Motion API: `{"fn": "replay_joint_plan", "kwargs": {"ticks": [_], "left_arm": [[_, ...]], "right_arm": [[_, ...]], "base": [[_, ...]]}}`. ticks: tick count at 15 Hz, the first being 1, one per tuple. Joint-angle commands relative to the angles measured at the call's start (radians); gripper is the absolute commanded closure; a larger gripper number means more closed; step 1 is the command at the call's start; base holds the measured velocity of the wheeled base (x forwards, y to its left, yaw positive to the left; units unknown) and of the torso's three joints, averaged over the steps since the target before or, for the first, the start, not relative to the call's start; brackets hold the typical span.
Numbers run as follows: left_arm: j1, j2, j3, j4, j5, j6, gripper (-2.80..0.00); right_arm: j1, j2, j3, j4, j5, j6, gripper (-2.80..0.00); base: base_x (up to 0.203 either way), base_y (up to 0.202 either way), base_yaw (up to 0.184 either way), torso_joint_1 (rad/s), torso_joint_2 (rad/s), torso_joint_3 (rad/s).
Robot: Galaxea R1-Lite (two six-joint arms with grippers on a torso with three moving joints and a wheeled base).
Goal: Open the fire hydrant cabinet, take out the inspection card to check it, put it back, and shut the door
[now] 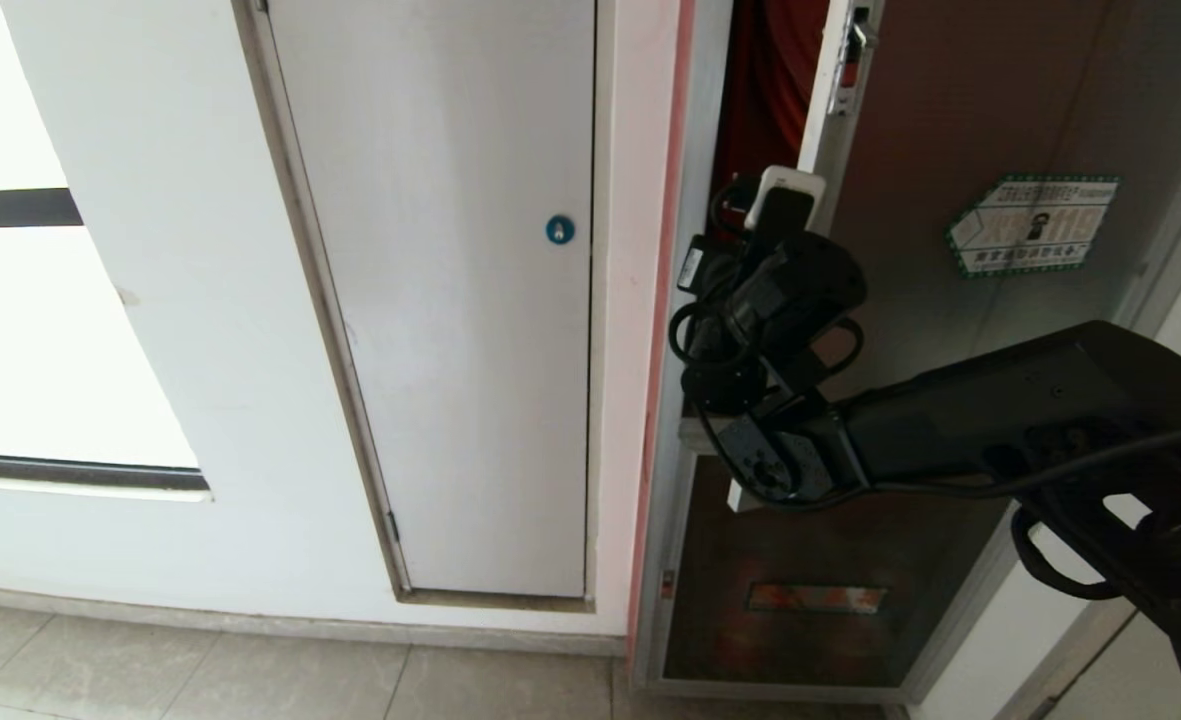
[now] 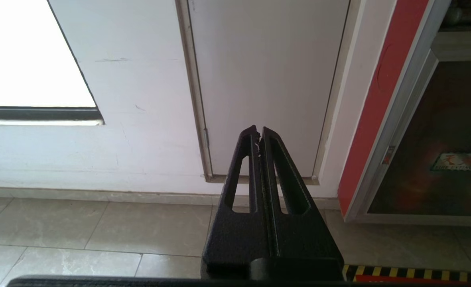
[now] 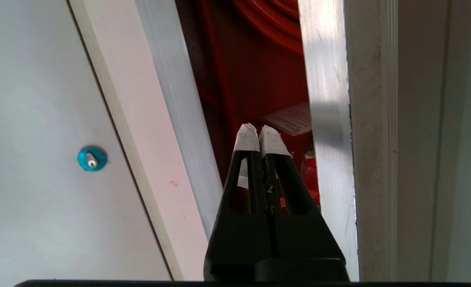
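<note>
The fire hydrant cabinet [image 1: 698, 120] stands at the right with its silver frame, and its red inside [image 1: 765, 90] shows through a narrow gap. The door [image 1: 950, 120], dark glass with a green-white hexagonal sticker [image 1: 1035, 225], hangs slightly ajar. My right gripper [image 1: 785, 195] is shut with nothing in it, its white-taped tips [image 3: 259, 133] in the gap beside the door's silver edge [image 3: 327, 119]. Behind the tips lies the whitish inspection card [image 3: 291, 119], partly hidden by that edge, below the red hose reel [image 3: 271, 24]. My left gripper [image 2: 258, 133] hangs shut and parked low, facing the wall.
A plain white panel with a blue round lock [image 1: 559, 229] is left of the cabinet. A smaller dark panel with a reddish label [image 1: 816, 598] sits under the door. A bright window [image 1: 30, 320] is far left, with tiled floor [image 1: 250, 680] below.
</note>
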Motion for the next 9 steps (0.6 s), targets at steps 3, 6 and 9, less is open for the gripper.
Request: {"fn": "replay_joint_plan", "kwargs": {"ticks": [3, 6, 9], "left_arm": [[-0.001, 0.000, 0.006, 0.000, 0.000, 0.000, 0.00], [-0.001, 0.000, 0.006, 0.000, 0.000, 0.000, 0.00], [0.000, 0.000, 0.006, 0.000, 0.000, 0.000, 0.00]], "right_arm": [[0.000, -0.026, 0.008, -0.008, -0.006, -0.001, 0.00], [-0.003, -0.035, 0.025, -0.009, -0.016, -0.001, 0.00], [-0.011, -0.036, 0.028, -0.008, -0.016, -0.001, 0.00]], "base": [[0.000, 0.000, 0.000, 0.000, 0.00, 0.000], [0.000, 0.000, 0.000, 0.000, 0.00, 0.000], [0.000, 0.000, 0.000, 0.000, 0.00, 0.000]]}}
